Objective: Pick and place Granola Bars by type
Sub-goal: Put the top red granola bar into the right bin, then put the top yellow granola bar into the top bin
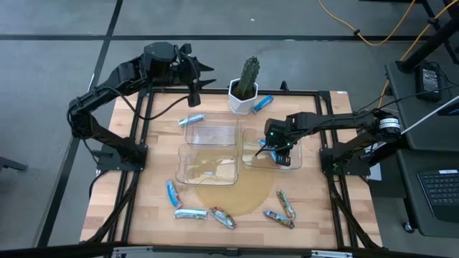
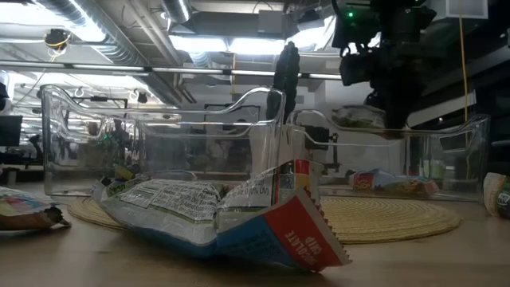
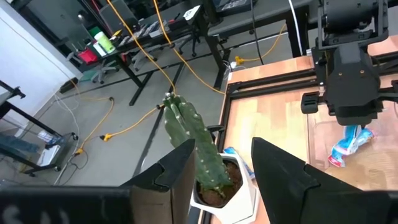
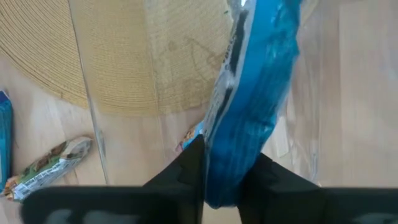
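Note:
My right gripper (image 4: pixel 227 177) hangs over the right clear bin (image 1: pixel 294 163), shut on a bright blue granola bar (image 4: pixel 255 93), also seen in the left wrist view (image 3: pixel 351 142). My left gripper (image 3: pixel 227 177) waits open and raised over the table's far left edge (image 1: pixel 195 77), with nothing between its fingers. Blue bars lie flat on the table at the far side (image 1: pixel 191 119) (image 1: pixel 262 102) and near left (image 1: pixel 172 192). A silver-blue bar (image 1: pixel 190 213) and multicoloured bars (image 1: pixel 222 217) (image 1: pixel 278 218) (image 1: pixel 285 203) lie near the front edge. My right gripper pinches the blue bar by its upper end (image 4: pixel 227 168) between its two fingers (image 4: pixel 183 174). The fingers come from above and point steeply down. The bar hangs below them inside the right bin; whether its lower end touches the bin's floor I cannot tell.
Two more clear bins (image 1: pixel 211 132) (image 1: pixel 208 166) stand left of the right one, partly on a round woven mat (image 1: pixel 237 190). A cactus in a white pot (image 1: pixel 244 92) stands at the far edge. Another bar (image 2: pixel 382 182) lies in the right bin.

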`<state>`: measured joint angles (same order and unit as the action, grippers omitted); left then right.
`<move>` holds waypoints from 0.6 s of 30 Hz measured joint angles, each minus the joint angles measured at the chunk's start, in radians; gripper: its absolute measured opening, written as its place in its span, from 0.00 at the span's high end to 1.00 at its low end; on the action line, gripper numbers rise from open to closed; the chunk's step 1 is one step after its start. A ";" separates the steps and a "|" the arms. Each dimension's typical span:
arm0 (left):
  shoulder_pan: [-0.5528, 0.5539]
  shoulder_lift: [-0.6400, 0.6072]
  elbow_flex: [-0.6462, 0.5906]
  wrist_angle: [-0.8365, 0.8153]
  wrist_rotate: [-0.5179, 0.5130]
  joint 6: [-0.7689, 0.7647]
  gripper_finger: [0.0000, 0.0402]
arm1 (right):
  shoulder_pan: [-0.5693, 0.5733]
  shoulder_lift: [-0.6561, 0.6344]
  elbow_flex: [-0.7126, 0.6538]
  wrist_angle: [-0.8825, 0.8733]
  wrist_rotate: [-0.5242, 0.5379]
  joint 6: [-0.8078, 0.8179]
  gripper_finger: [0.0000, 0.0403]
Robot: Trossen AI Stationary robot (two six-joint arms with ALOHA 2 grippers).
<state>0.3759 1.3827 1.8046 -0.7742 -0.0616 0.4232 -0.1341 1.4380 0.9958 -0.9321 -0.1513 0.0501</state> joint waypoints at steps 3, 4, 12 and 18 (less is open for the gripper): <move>0.000 0.000 0.000 0.000 -0.001 -0.016 0.63 | 0.000 0.000 0.000 -0.006 0.000 0.017 0.72; 0.000 0.000 0.000 0.000 -0.001 -0.016 0.63 | 0.000 0.000 0.000 -0.006 0.000 0.021 0.69; 0.000 -0.005 0.028 -0.003 -0.123 -0.001 0.64 | 0.000 -0.033 0.000 -0.013 0.020 0.081 0.53; 0.035 -0.005 0.040 -0.050 -0.230 -0.002 0.64 | 0.000 -0.129 0.000 -0.014 0.113 0.120 0.50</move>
<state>0.4105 1.3773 1.8446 -0.8243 -0.2920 0.4217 -0.1341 1.3090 0.9962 -0.9463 -0.0381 0.1703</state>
